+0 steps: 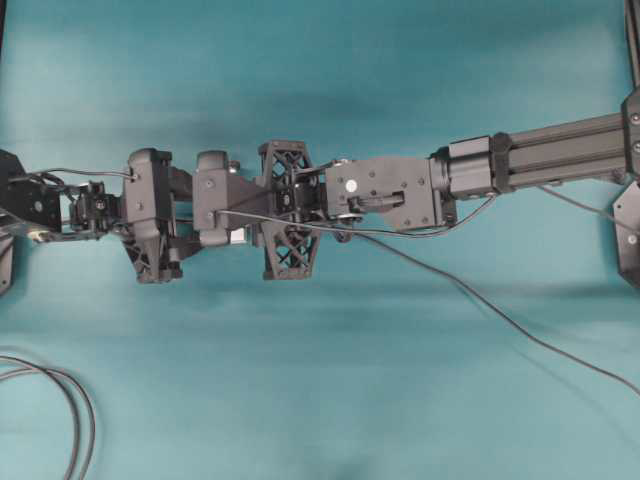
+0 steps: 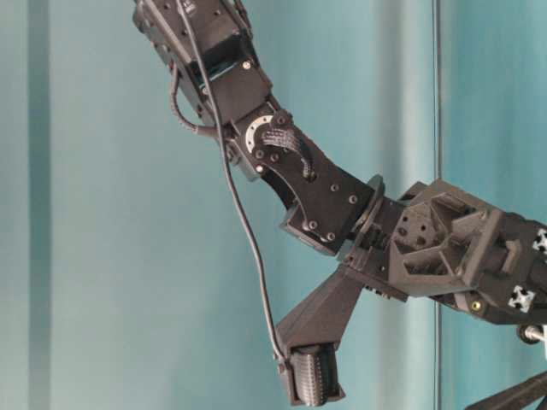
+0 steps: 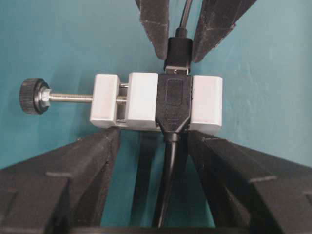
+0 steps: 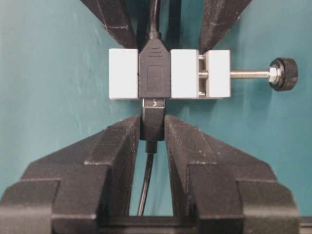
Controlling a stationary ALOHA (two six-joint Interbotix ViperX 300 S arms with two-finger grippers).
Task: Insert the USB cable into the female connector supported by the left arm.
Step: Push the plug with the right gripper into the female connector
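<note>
The female connector (image 3: 146, 100) is a white block with a black socket piece and a knobbed pin (image 3: 31, 96), raised above the teal table. My left gripper (image 3: 155, 137) is open at the block, and the block's own black cable (image 3: 168, 180) runs back between the fingers. The right gripper (image 4: 153, 124) is shut on the dark plug of the USB cable (image 4: 153, 134). The plug butts against the socket (image 4: 155, 73), with only a sliver of metal tip showing. Overhead, the two arms meet nose to nose and the USB cable (image 1: 500, 315) trails to the lower right.
A thicker looped black cable (image 1: 80, 420) lies at the table's front left corner. The right arm's boom (image 1: 560, 150) reaches in from the right edge. In the table-level view a thin cable (image 2: 248, 239) hangs down along an arm.
</note>
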